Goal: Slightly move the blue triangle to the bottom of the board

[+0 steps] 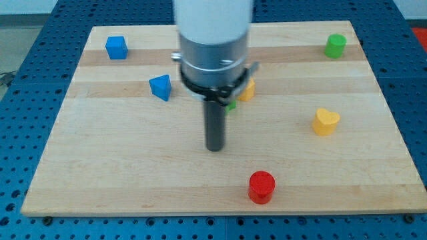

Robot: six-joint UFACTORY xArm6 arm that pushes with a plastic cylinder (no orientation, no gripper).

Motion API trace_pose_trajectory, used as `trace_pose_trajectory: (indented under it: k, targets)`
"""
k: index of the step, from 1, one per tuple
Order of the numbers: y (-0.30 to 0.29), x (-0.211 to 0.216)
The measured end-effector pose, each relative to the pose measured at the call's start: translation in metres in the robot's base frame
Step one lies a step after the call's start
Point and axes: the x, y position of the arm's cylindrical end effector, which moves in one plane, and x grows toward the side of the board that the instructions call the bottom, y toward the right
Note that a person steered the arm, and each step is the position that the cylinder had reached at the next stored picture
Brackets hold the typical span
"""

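Pale wooden board [100, 173] on a blue perforated table [20, 40]. Rod tip [214, 149] bare, gripping nothing, near board centre, touching no block. Blue triangle [161, 87] up and toward the view's left of the tip, apart from it. Blue cube [116, 47] near top left. Green cylinder [335, 46] at top right. Yellow heart [325, 122] at right. Red cylinder [261, 187] near bottom edge. Yellow block [248, 90] and small green block [231, 105] mostly hidden behind the arm, shapes unclear.

My tip [214, 148] hangs upright from the arm [213, 40], mid-board.
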Motion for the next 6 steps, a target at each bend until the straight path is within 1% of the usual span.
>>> trace_pose_trajectory:
  k: [1,2,3,4,5,6]
  targets:
    - [-0.018,-0.048]
    - [0.002,-0.116]
    - [0.018,-0.168]
    - [-0.032,-0.163]
    - [-0.108,-0.145]
    - [-0.162,-0.130]
